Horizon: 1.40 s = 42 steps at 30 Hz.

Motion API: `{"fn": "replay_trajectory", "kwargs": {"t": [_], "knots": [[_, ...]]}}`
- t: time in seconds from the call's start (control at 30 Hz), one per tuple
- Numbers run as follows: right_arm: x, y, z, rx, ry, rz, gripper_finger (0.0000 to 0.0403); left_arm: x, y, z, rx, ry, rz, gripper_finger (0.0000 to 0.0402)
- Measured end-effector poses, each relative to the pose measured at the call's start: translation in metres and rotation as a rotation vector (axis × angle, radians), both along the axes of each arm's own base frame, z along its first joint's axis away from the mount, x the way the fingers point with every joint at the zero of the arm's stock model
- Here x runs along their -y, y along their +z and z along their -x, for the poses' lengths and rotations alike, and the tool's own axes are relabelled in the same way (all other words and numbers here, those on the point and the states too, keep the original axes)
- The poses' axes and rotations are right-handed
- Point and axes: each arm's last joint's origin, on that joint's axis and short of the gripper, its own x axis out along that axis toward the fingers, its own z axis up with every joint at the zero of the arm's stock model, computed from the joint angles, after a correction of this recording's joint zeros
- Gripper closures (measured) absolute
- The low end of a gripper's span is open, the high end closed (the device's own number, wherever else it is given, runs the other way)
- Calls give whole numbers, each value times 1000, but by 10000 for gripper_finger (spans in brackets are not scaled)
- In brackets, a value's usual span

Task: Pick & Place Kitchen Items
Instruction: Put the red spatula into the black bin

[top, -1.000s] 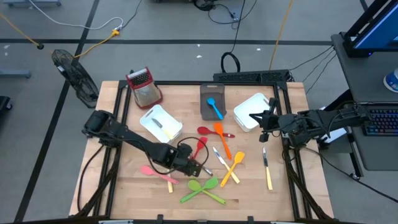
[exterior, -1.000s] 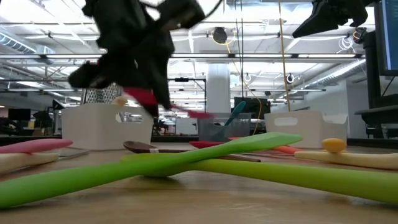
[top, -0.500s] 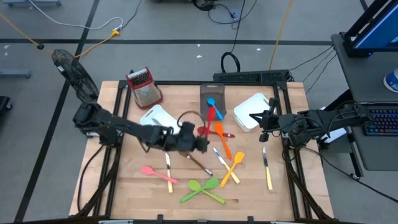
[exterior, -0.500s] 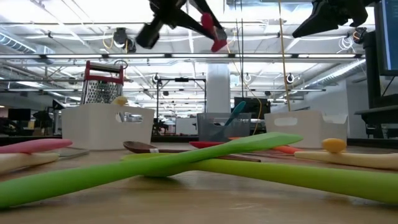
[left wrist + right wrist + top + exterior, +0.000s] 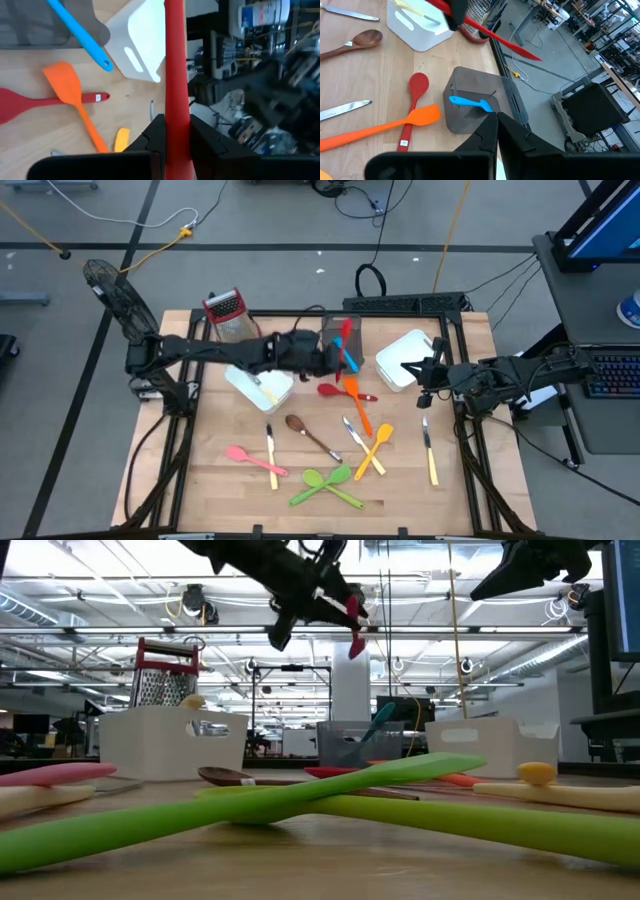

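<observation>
My left gripper is shut on a red plastic utensil high above the dark grey bin, which holds a blue spoon. The red utensil also shows in the low view and the right wrist view. My right gripper waits shut and empty above the right white bin. Red, orange, brown, pink, green and yellow utensils and knives lie flat on the table. My left gripper pinches the red utensil's long narrow shaft between its two fingers. The fingers come level from the table's left. The shaft sticks out on both sides of them across their line, toward the table's far and near edges. The utensil is lifted clear.
A white bin with a yellow-handled knife stands left of centre. A red-topped metal grater stands at the far left. A yellow-handled knife lies near the right edge. Bare wood shows at the near left.
My left gripper has risen from the table's near middle with the red utensil and gone toward the far edge, over the dark grey bin. The utensil has been lifted clear of the table. The brown spoon the arm had covered now shows.
</observation>
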Motion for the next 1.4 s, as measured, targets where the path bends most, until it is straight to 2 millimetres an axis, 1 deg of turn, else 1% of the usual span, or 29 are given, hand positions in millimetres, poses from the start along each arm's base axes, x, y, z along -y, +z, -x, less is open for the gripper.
{"fn": "replay_trajectory", "kwargs": {"t": [0.13,0.27,0.43,0.63,0.73,0.83,0.9,0.97,1.03,1.1,1.4], "knots": [[0,0,0,0,0,0,399,-20,0,3,7,51,57,351],[0,0,0,0,0,0,399,-32,-1,6,6,84,107,357],[0,0,0,0,0,0,399,-34,-4,8,-24,110,163,350],[0,0,0,0,1,0,399,-30,-11,6,-51,119,226,356],[0,0,0,0,0,0,398,-30,-21,-1,-64,119,270,353],[0,0,0,0,0,0,399,-32,-37,-9,-80,114,322,351],[0,0,0,2,0,-1,398,-35,-46,-13,-93,110,357,352],[0,0,0,2,0,0,399,-40,-52,-19,-59,109,378,353],[0,0,0,2,0,-1,399,-45,-59,-20,-60,126,403,352],[0,0,0,1,0,0,398,-51,-62,-23,-34,140,414,348],[0,0,0,0,0,0,399,-62,-64,-18,-61,172,442,345]]}}
